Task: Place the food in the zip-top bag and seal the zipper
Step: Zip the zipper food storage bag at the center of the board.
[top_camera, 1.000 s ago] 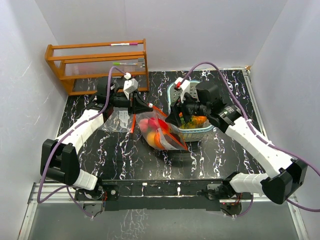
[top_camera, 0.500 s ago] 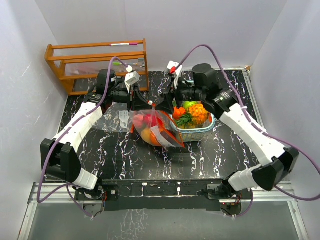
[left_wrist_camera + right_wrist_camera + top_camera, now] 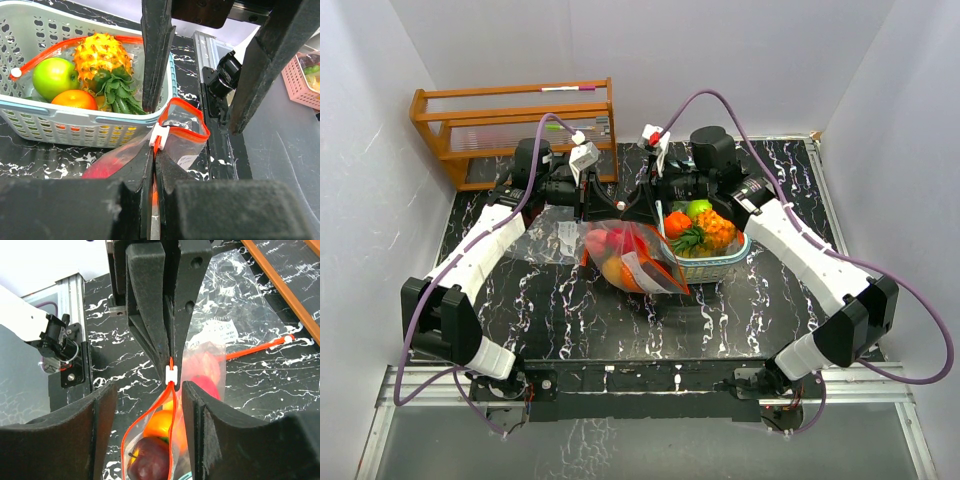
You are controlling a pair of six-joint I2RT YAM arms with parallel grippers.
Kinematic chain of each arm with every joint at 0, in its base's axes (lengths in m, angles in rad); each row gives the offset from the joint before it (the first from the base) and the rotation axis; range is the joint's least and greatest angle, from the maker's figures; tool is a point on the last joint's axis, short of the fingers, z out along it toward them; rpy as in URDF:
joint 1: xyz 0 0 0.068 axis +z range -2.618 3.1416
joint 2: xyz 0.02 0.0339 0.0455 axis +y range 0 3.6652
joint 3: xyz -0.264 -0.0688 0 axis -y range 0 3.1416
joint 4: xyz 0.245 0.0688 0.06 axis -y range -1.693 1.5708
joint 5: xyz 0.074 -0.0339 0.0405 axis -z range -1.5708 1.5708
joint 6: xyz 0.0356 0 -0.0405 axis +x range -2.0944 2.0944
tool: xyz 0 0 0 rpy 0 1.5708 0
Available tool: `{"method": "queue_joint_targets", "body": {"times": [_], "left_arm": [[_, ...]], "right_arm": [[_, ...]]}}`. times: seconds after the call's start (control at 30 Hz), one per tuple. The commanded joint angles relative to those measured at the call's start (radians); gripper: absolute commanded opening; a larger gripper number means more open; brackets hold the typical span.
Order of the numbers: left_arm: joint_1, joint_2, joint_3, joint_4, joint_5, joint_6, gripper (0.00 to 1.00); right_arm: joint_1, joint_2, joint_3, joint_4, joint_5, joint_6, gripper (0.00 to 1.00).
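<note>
Swinging across from the teal basket [image 3: 712, 266] over the last second, the right tool [image 3: 638, 206] now faces the left tool [image 3: 603, 207] above the zip-top bag [image 3: 632, 262]. From overhead, the bag hangs above the worktop [image 3: 550, 300] just beside the basket. Some of the food is already inside it. A pineapple [image 3: 716, 230], a green apple [image 3: 698, 208] and an orange [image 3: 678, 223] are in the basket.

From the left wrist, the left tool is pinched fully shut on the bag's red zip strip, right behind the white slider [image 3: 157, 136]. The right tool's fingers [image 3: 156, 55] stand apart beyond it, gripping nothing.

From the right wrist, the right tool is partly open, and the slider sits between its pads without touching either. Lower down, a dark purple fruit [image 3: 146, 462] and a pink fruit [image 3: 207, 371] show through the film.

To my eye the film is thin, limp and slippery, and the loaded bag sags from the held rim. The stiffer zip strip and the small hard slider look like the only firm places to hold. The slider is tiny and easy to miss. The fruits look light, hard and round, so likely to roll.
</note>
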Motion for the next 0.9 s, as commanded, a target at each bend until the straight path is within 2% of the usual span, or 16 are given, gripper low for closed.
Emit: {"method": "queue_joint_targets", "body": {"times": [0.0,0.4,0.53,0.7,0.87], "left_arm": [[-0.003,-0.026,0.000,0.021,0.036,-0.012,0.00],[-0.003,-0.037,-0.010,0.052,0.042,-0.037,0.00],[-0.004,-0.038,-0.012,0.060,0.043,-0.043,0.00],[-0.003,-0.040,-0.022,0.075,0.043,-0.053,0.00],[-0.004,-0.041,-0.022,0.067,0.030,-0.048,0.00]], "right_arm": [[-0.001,0.017,0.054,0.100,-0.035,0.037,0.54],[0.016,0.059,0.071,0.104,0.039,0.050,0.51],[0.017,0.056,0.063,0.116,0.052,0.061,0.40],[0.017,0.059,0.065,0.118,0.051,0.071,0.19],[0.017,0.028,0.033,0.107,0.098,0.065,0.14]]}}
